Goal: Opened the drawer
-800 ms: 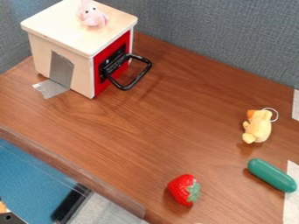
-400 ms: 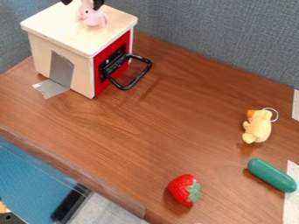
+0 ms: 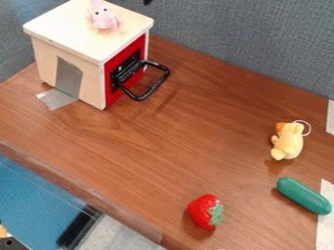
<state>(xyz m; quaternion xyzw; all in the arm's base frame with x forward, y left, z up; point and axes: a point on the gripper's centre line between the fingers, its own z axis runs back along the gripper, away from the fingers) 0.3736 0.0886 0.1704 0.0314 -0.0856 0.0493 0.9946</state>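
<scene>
At the top edge, I can't tell if the pincer (image 3: 147, 2) is open. A skewed descent could miss the black handle (image 3: 155, 88).

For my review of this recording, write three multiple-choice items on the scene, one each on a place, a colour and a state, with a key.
1. Where is the pink toy?
A) Beside the strawberry
B) On top of the box
C) At the table's right edge

2. What colour is the long, rounded toy?
A) Green
B) Orange
C) Purple

3. How does the drawer stand?
A) Pulled halfway out
B) Lying loose on the table
C) Closed

Key:
1: B, since it sits on the pale lid, toward the back.
2: A, as its whole visible surface is green.
3: C, because the red front sits flush with the box and only the black handle sticks out.
</scene>
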